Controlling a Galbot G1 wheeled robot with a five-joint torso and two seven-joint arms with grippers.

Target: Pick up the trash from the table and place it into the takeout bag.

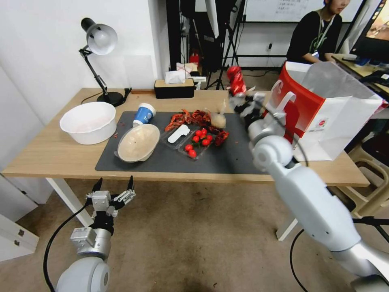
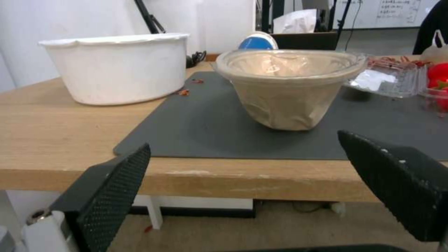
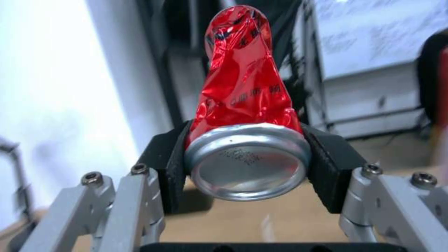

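Above the tabletop's (image 1: 60, 154) far edge, beside the takeout bag (image 1: 324, 109), my right pincer (image 1: 239, 95) grips the crushed red can (image 1: 236, 80); my left pincer (image 1: 113, 194) hangs open below the near edge.

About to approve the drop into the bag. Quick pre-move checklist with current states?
1. Crushed red can clamped in right gripper: ok.
2. Can lifted off the table: ok.
3. Takeout bag upright, mouth open: ok.
4. Can over the bag mouth: not ok, it hangs beside the bag.
5. Left gripper open, below the table edge, out of the way: ok.
6. Space inside the bag: cannot tell.
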